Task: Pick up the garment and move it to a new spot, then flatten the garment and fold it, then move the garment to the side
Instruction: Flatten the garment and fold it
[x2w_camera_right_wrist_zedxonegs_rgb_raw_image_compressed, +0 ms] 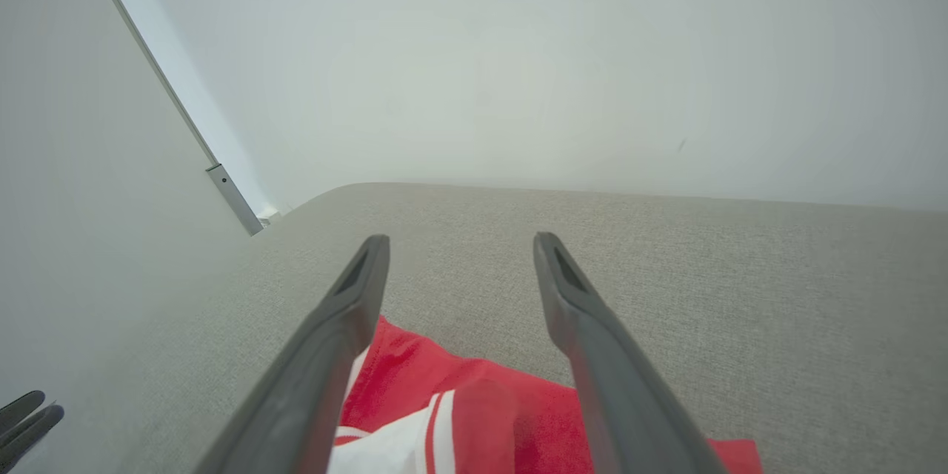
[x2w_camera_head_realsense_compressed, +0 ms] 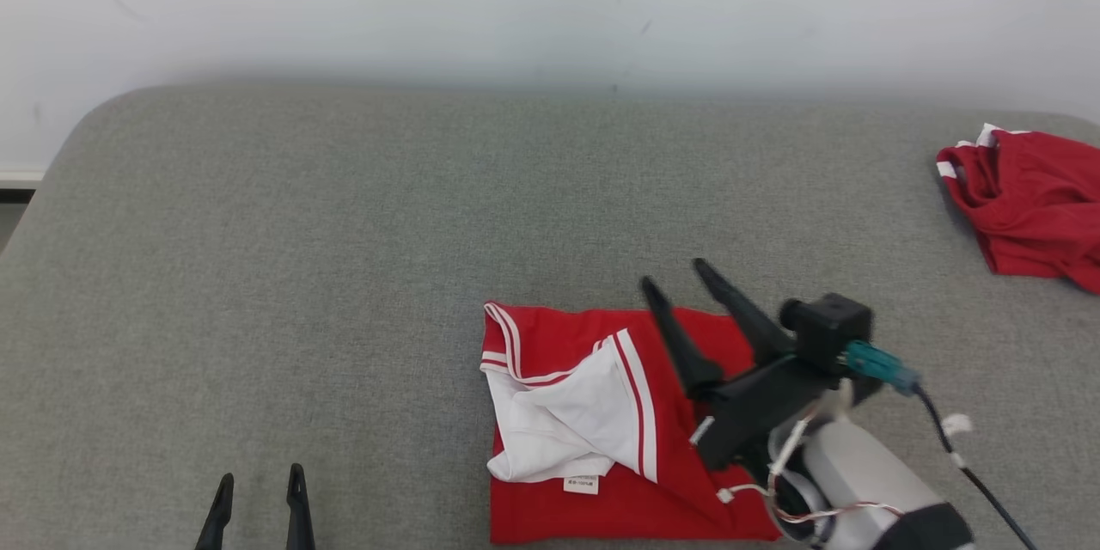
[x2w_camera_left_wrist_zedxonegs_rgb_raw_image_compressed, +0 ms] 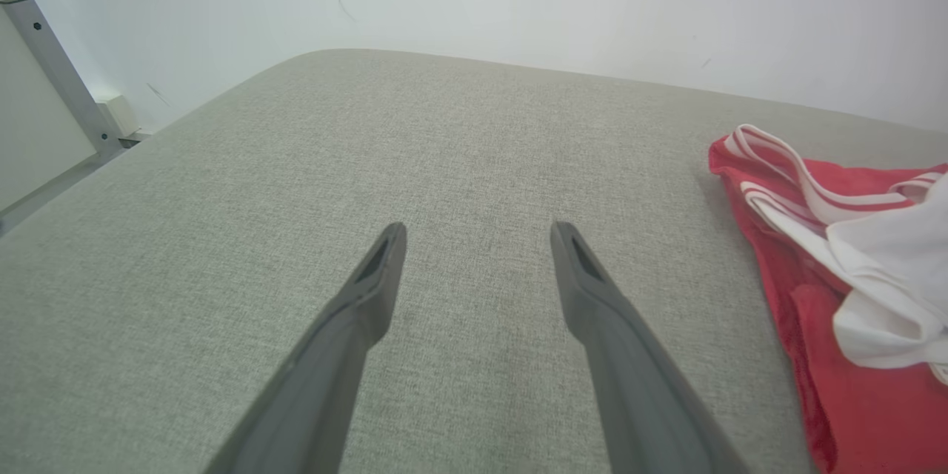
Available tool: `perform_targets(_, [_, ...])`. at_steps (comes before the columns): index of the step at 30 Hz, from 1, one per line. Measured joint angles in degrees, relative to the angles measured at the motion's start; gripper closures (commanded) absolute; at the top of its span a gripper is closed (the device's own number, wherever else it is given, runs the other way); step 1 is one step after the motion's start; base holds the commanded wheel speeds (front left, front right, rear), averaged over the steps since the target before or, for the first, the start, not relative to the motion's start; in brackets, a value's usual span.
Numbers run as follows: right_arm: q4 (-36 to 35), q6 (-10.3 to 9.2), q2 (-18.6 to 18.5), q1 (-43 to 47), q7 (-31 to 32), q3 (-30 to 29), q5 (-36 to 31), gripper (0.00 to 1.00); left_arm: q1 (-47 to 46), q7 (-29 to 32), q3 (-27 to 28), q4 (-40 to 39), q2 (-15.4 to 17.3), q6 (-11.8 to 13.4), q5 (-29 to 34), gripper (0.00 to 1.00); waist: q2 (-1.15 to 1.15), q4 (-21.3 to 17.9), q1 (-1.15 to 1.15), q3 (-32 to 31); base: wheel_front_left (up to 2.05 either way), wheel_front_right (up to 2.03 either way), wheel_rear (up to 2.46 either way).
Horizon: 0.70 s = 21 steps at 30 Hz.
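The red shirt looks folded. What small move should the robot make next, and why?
Probably lower the open right gripper onto the folded garment and pinch its edge: it holds nothing, and the garment is not yet moved aside.

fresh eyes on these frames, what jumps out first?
The red garment, roughly folded with a white panel on top, lies front and centre on the grey pad. The right gripper hangs open over its right side, while the left gripper sits open at the lower left, off the cloth. A second red garment lies crumpled at the pad's far right edge.
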Motion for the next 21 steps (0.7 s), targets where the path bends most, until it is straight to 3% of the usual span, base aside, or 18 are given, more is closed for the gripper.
perform_targets(8, [-1.80, -0.01, -3.47, 5.97, 3.36, -5.39, 0.71, 0.00, 0.54, 0.00, 0.22, -0.18, -0.02, -0.05, 0.23, 0.00, 0.00, -0.87, 0.00, -0.92, 0.00, 0.00, 0.00])
perform_targets(20, [4.98, 0.00, 0.23, 3.39, 6.80, -0.03, 2.24, 0.00, 0.11, 0.00, -0.64, 0.02, -0.01, -0.21, 0.48, 0.00, 0.00, 0.95, 0.00, -0.59, 0.00, 0.00, 0.00])
perform_targets(21, [6.08, 0.00, 0.34, 2.93, 6.84, 0.37, 2.68, 0.40, 0.01, 0.00, -0.66, 0.03, -0.01, -0.35, 0.48, 0.00, 0.00, 1.22, 0.00, -0.58, 0.00, 0.00, 0.00])
